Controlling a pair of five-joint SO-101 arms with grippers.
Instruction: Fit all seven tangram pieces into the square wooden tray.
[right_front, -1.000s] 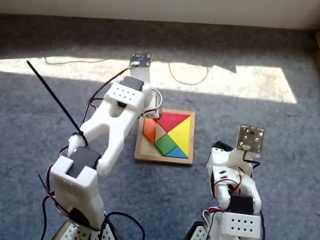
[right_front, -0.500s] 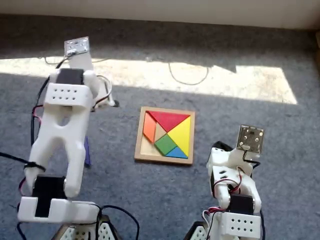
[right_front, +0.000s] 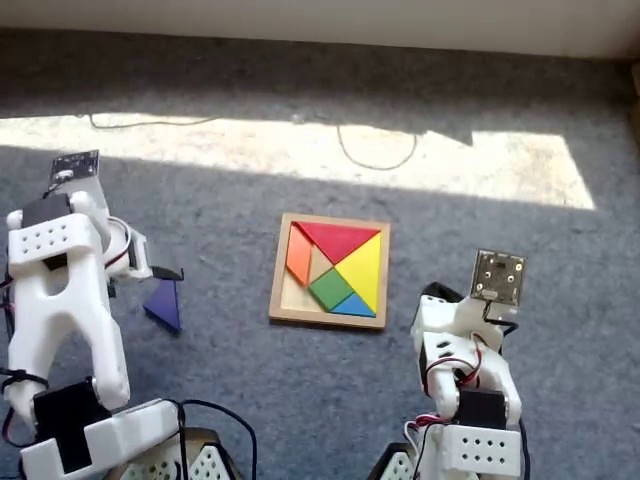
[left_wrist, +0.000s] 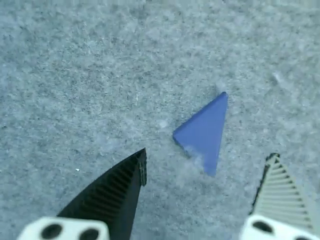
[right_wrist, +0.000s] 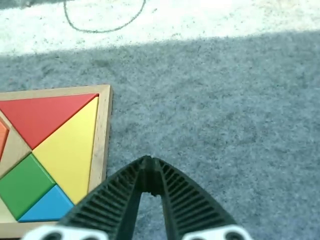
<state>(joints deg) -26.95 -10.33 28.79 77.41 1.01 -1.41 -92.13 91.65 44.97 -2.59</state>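
- left gripper (left_wrist: 207, 152) is spread wide and holds nothing; the blue triangle (left_wrist: 204, 132) lies flat between its tips on the grey carpet (left_wrist: 75, 75), well apart from the tray
- right gripper (right_wrist: 148, 161) is closed and empty, near the tray's right rim
- wooden tray (right_front: 330, 321) holds the red piece (right_front: 335, 240), yellow piece (right_front: 365, 270), green piece (right_front: 330, 288), light blue piece (right_front: 352, 305), orange piece (right_front: 298, 262) and small wood-coloured triangle, with some bare wood showing

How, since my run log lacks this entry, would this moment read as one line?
left fingers open over blue triangle on carpet | right fingers shut beside tray | tray holds six pieces, with a gap
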